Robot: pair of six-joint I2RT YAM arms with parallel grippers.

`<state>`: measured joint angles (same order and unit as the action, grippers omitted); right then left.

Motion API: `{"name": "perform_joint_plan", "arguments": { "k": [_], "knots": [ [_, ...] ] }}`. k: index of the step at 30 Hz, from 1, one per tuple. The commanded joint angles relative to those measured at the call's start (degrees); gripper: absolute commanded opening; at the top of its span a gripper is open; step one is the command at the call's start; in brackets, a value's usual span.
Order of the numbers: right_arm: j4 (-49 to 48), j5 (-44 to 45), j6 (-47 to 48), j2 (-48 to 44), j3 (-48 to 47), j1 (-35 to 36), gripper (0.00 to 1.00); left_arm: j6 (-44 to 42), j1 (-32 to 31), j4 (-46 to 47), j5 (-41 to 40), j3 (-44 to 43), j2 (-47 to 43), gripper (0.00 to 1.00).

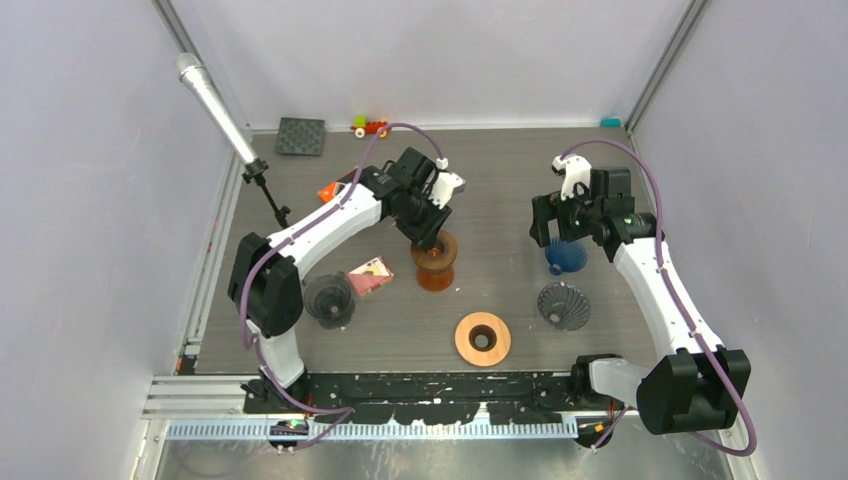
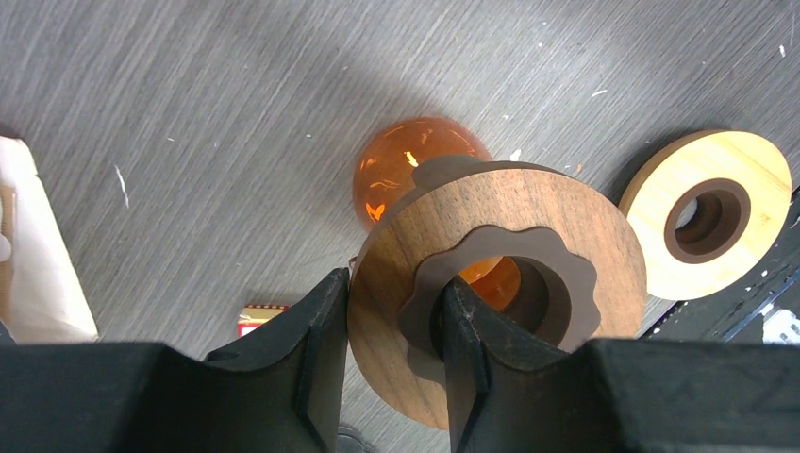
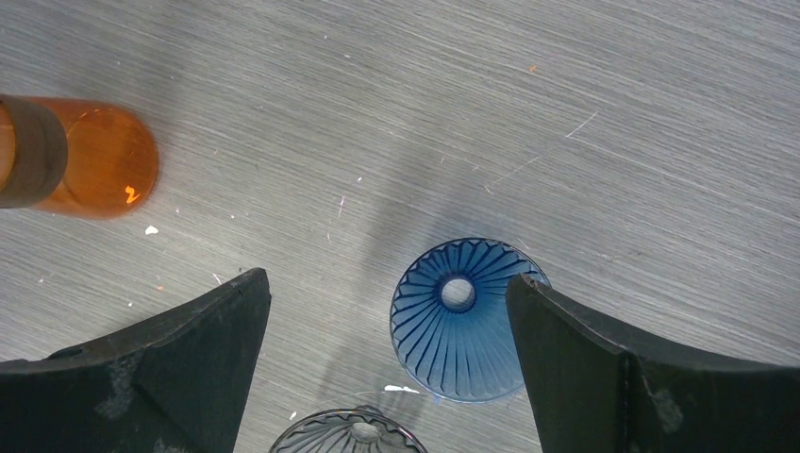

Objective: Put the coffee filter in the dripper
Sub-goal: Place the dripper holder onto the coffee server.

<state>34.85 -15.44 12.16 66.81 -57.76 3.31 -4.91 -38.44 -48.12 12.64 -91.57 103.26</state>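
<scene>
My left gripper [image 2: 394, 316] clamped on dark wooden ring [image 2: 557, 208] atop orange glass carafe [image 2: 396, 160], right gripper [image 3: 387, 281] spread wide, empty, over blue ribbed dripper [image 3: 458, 326]

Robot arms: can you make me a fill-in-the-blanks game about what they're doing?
The left gripper pinches the dark wooden ring; the glass jar behind it is ____. The right gripper hangs wide ____ above the blue funnel. The light wooden ring has a round ____ in its middle. Missing words: orange, open, hole.
</scene>
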Motion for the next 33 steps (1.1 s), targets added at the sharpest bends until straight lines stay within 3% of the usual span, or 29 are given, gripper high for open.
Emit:
{"name": "perform_joint_plan", "arguments": {
  "k": [1,8,23,33],
  "knots": [
    [-0.4,-0.99,0.84,-0.63,-2.53,-0.15,1.0,0.23,-0.57,2.41,-1.09,0.42,-0.65,0.3],
    [-0.15,-1.16,1.0,-0.59,-2.54,-0.13,1.0,0.29,-1.26,2.5,-1.53,0.1,0.01,0.39],
    [0.82,-0.3,1.3,-0.09,-3.31,-0.11,1.0,0.54,-1.55,1.71,-3.68,-2.87,-5.04,0.74],
    [4.23,9.74,-1.47,1.14,-7.23,-0.08,0.97,-4.92,-1.5,3.61,-6.4,2.18,-15.63,0.84]
  ]
}}
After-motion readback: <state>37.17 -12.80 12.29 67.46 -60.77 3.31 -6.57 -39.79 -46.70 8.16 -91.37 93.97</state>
